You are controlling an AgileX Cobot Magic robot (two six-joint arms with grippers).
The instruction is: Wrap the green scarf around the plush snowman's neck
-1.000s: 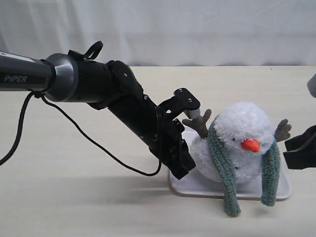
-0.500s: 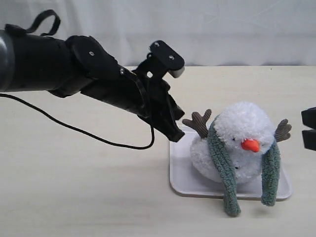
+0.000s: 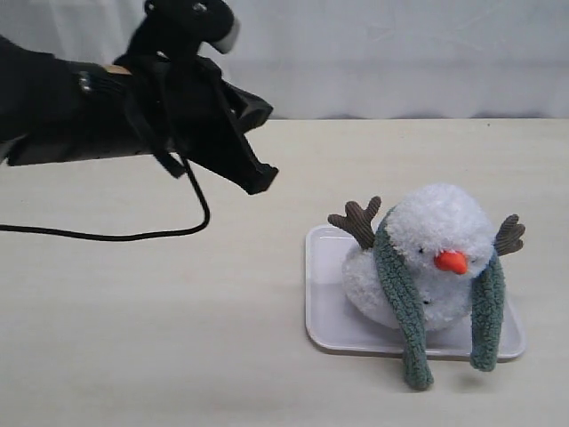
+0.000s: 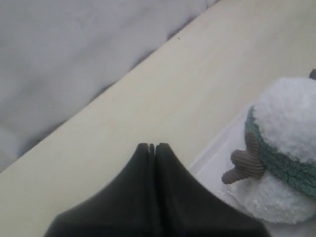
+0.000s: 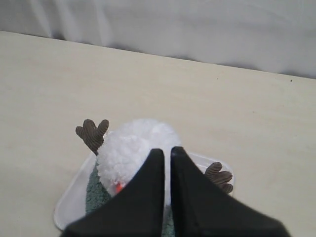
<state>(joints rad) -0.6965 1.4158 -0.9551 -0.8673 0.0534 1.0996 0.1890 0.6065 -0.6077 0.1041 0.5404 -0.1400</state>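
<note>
The plush snowman (image 3: 436,245) sits on a white tray (image 3: 322,298). The green scarf (image 3: 402,298) lies round its neck, and both ends hang down the front past the tray's edge. My left gripper (image 3: 260,181) is raised well to the left of the plush, shut and empty. In the left wrist view its fingertips (image 4: 152,146) meet, with the snowman (image 4: 291,113) and scarf (image 4: 276,160) off to one side. My right gripper (image 5: 165,150) hovers above the snowman (image 5: 128,145), shut with only a thin slit and holding nothing. It is outside the exterior view.
The tray (image 5: 69,202) rests on a pale beige table (image 3: 160,338) with a white curtain (image 3: 400,53) behind it. A black cable (image 3: 133,236) trails from the left arm over the table. Brown twig arms (image 3: 360,221) stick out on both sides of the plush.
The left arm has lifted and pulled back up and to the left, away from the snowman. The right gripper has slid out past the right edge of the exterior view. Scarf and snowman have not moved.
</note>
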